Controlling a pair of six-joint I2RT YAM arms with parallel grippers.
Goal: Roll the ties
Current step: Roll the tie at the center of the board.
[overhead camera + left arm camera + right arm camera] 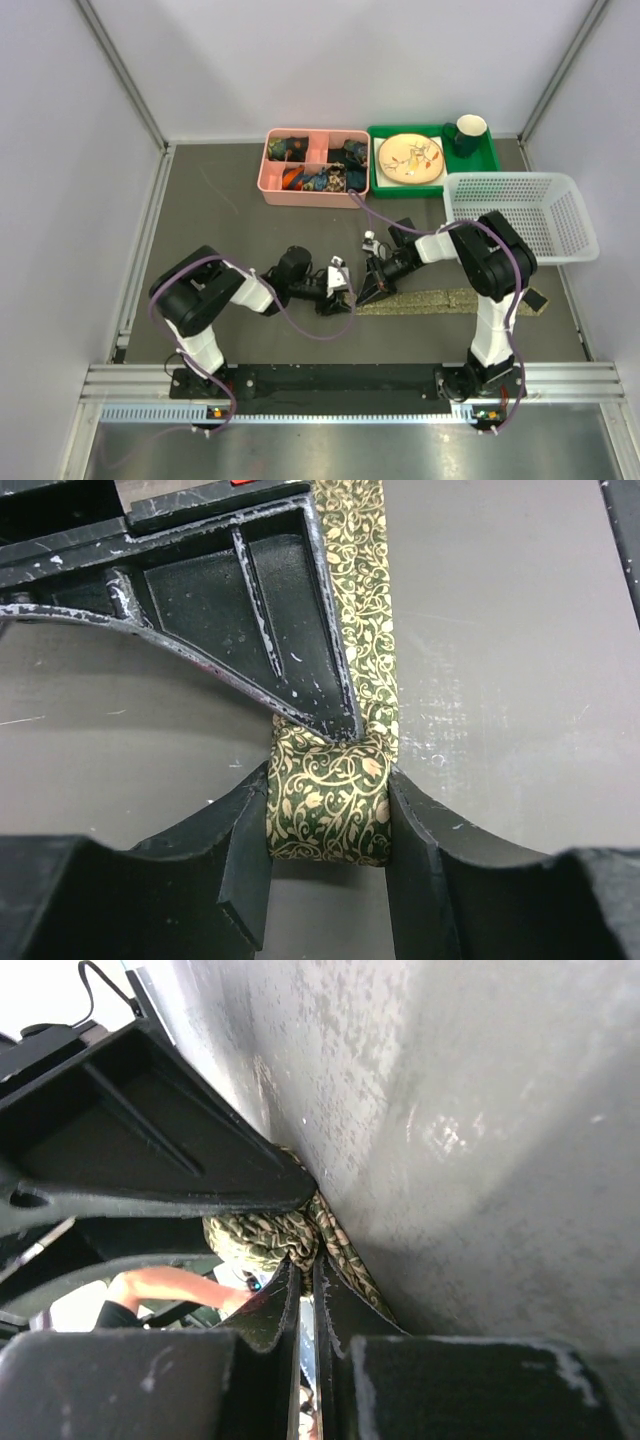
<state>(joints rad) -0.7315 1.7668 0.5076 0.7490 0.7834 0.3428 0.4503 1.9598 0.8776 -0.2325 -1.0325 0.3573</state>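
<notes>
Pinching the rolled end of the tie point(325, 810) from both sides, our left gripper point(341, 290) holds it near the middle of the table point(220, 200), toward the near edge. From that roll we see the rest of the tie lying flat, running toward the right edge. Our right gripper point(305, 1260) has its fingers pressed together, tips against the roll.

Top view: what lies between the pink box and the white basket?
The green tray, holding a plate and a mug; the top view shows it.
</notes>
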